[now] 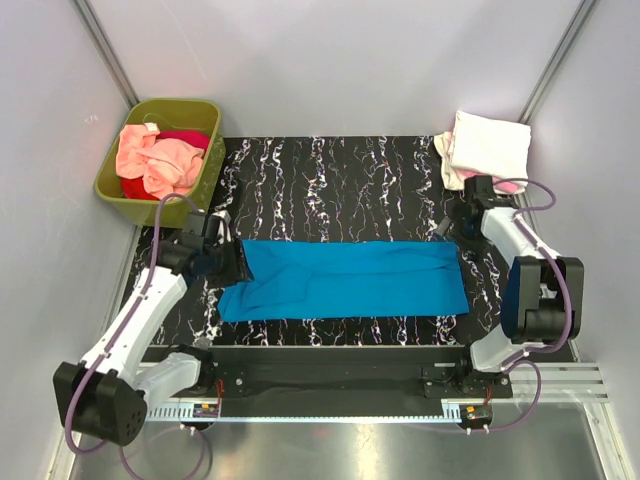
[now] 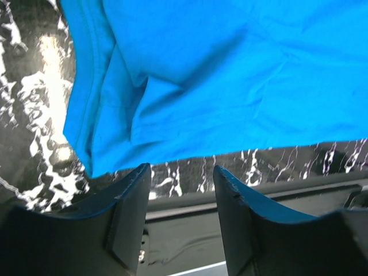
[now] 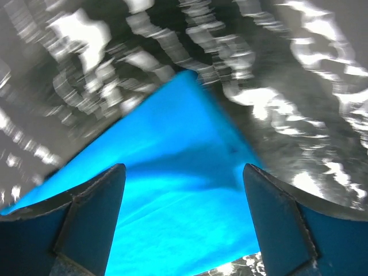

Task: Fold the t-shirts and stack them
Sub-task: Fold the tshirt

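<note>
White walls enclose a table covered by a black mat veined with white. The blue t-shirt lies flat across the middle of this mat, folded into a long band, and everything else is placed from it.

- **Far side, past its left end:** an olive-green tub sits on the corner of the mat. It holds a crumpled salmon-peach t-shirt with a red t-shirt behind it.
- **Far side, past its right end:** a folded cream-white t-shirt rests on a pink t-shirt, of which only an edge shows.
- **Left end:** the left gripper is at the hem. Its wrist view shows the fingers apart with nothing between them. Their tips are right by the cloth's edge, where a sleeve is folded over. I cannot tell whether they touch it.
- **Far right corner:** the right gripper is here. Its wrist view is blurred, but the fingers stand wide apart, with the blue corner lying in the gap below them and not pinched.
</note>
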Controlling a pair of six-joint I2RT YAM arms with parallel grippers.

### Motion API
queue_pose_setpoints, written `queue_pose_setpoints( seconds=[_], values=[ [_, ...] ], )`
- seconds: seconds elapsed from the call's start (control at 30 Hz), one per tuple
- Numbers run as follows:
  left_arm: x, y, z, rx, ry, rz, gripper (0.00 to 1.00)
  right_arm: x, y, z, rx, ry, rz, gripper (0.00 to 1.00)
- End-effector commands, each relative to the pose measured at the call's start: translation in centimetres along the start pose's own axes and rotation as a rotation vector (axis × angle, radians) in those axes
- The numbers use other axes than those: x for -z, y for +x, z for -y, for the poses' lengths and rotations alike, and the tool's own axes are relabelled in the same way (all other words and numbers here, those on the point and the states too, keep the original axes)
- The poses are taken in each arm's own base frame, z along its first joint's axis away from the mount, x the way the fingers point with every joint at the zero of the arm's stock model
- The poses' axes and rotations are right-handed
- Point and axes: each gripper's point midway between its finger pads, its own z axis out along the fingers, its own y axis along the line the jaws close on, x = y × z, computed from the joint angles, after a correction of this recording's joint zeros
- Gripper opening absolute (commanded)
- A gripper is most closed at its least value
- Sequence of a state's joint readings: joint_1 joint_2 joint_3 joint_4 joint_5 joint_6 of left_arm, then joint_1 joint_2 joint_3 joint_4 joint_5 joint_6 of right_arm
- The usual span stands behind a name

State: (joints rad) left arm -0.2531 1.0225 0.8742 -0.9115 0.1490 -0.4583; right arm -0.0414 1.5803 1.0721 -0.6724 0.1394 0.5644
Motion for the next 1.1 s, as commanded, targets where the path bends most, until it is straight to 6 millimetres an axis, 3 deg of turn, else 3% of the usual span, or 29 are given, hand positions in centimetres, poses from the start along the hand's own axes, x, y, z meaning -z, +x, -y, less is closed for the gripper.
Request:
queue_pose_setpoints(
  seconds=[0.0,0.07,0.17,0.4,0.53,0.57,0.6,0.67,0.7,0.73,0.77,0.8,0.83,0.87,0.9,0.93,0.97,1.0,1.03,1.07],
  values=[
    [-1.9,-1.7,0.6,0.032,0.020,0.033,0.51,2.5,1.0,-6.0,0.169,-0.145,0.050,0.89],
    [-3.2,-2.2,0.8,0.042,0.020,0.029,0.50,2.2,2.4,-7.4,0.223,-0.175,0.023,0.88],
    [-4.9,-2.8,0.9,0.057,0.021,0.024,0.49,-0.1,4.8,-7.9,0.260,-0.165,-0.064,0.85],
    [-10.2,-2.2,0.2,0.105,-0.001,-0.058,0.43,-3.2,8.2,-6.3,0.296,-0.125,-0.176,0.78],
    [-12.8,-3.0,0.1,0.116,-0.020,-0.081,0.41,-3.0,10.6,-5.4,0.291,-0.137,-0.244,0.63],
    [-13.9,-2.9,-0.2,0.121,-0.040,-0.107,0.40,-2.2,11.1,-5.7,0.298,-0.159,-0.256,0.55],
    [-14.2,-4.5,0.4,0.114,-0.031,-0.088,0.40,-1.7,11.5,-5.9,0.300,-0.182,-0.267,0.51],
    [-16.1,-5.0,0.2,0.115,-0.067,-0.132,0.39,0.0,13.4,-5.8,0.282,-0.215,-0.316,0.50],
    [-16.3,-8.1,1.6,0.099,-0.044,-0.085,0.39,0.5,15.6,-5.4,0.311,-0.216,-0.360,0.52],
    [-16.9,-9.5,1.8,0.098,-0.057,-0.076,0.39,1.1,16.8,-5.3,0.301,-0.215,-0.386,0.55],
    [-18.9,-9.2,1.3,0.102,-0.098,-0.136,0.39,2.4,18.2,-5.7,0.309,-0.256,-0.418,0.56],
    [-19.0,-14.1,3.5,0.081,-0.057,-0.056,0.39,3.8,21.0,-6.0,0.362,-0.281,-0.475,0.57],
    [-19.7,-15.9,4.0,0.084,-0.066,-0.051,0.39,5.0,23.1,-6.0,0.352,-0.293,-0.522,0.57],
    [-22.6,-14.6,2.8,0.100,-0.133,-0.163,0.38,7.9,25.3,-7.1,0.402,-0.377,-0.559,0.58],
    [-21.9,-21.2,6.6,0.091,-0.050,-0.044,0.38,9.9,27.1,-7.8,0.451,-0.425,-0.588,0.59],
    [-22.4,-22.4,8.8,0.095,0.034,-0.066,0.37,14.1,30.3,-9.6,0.577,-0.530,-0.618,0.62],
    [-25.5,-22.0,10.1,0.097,0.086,-0.122,0.37,17.4,31.4,-10.5,0.634,-0.631,-0.651,0.64],
    [-22.7,-27.5,15.5,0.051,0.263,0.017,0.39,20.9,31.2,-12.2,0.683,-0.735,-0.638,0.66],
    [-21.3,-27.9,19.8,0.008,0.452,0.004,0.53,22.6,31.1,-12.4,0.744,-0.788,-0.620,0.72],
    [-19.2,-30.0,23.6,-0.028,0.580,0.091,0.79,23.4,29.4,-13.0,0.739,-0.794,-0.530,0.76]
  ],
)
